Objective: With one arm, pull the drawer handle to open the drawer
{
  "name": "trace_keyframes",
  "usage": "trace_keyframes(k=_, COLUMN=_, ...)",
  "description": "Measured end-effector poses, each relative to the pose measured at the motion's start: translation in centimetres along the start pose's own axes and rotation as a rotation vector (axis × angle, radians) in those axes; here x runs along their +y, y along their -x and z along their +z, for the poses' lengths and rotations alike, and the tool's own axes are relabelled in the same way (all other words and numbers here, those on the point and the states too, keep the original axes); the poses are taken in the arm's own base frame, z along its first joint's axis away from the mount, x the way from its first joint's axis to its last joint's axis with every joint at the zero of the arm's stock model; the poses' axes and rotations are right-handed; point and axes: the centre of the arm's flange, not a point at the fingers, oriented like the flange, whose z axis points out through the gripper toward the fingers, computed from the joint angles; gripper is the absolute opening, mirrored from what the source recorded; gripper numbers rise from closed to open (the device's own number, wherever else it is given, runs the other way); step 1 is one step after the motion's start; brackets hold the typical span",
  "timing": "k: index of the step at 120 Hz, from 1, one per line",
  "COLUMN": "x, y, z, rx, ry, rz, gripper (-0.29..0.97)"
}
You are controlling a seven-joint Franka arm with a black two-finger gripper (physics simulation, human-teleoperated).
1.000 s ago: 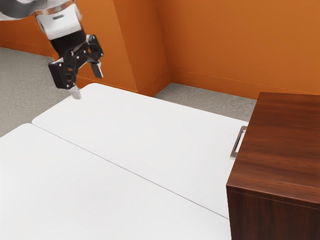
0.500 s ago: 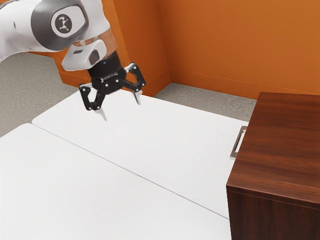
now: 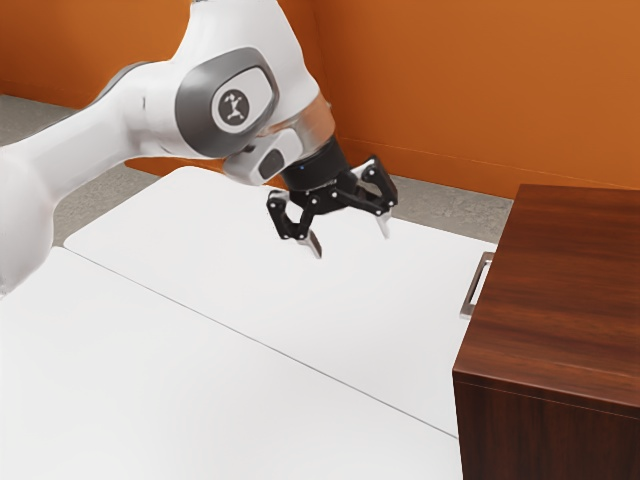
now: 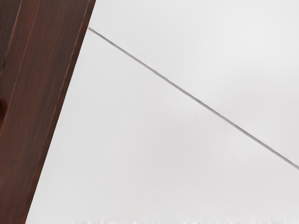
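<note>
A dark brown wooden cabinet with streaked grain stands upright at four o'clock in the exterior view, its flat top and one side panel toward the camera. Its drawer front faces nine o'clock and is seen nearly edge-on, so its seams cannot be made out. The front edge runs straight and flush with the body, and the drawer looks shut. Near the top of that front sits a slim grey metal bar handle, a squared U held just clear of the wood, running from one o'clock to seven o'clock. In the wrist view the cabinet shows as a tilted band of dark grain.
</note>
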Motion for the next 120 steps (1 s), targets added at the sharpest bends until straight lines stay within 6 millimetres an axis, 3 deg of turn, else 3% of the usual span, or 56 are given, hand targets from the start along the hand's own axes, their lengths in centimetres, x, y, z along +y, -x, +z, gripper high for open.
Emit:
trace_keyframes(k=48, x=-4.7, y=-2.6, z=2.9, rx=-0.032, ry=-0.079, rz=0.281, gripper=0.68)
trace_keyframes(k=94, x=-6.1, y=-4.7, z=3.4, rx=-0.059, ry=-0.113, rz=0.419, gripper=0.68)
trace_keyframes(k=120, x=-6.3, y=-3.9, z=4.9, rx=-0.049, ry=-0.151, rz=0.426, gripper=0.53)
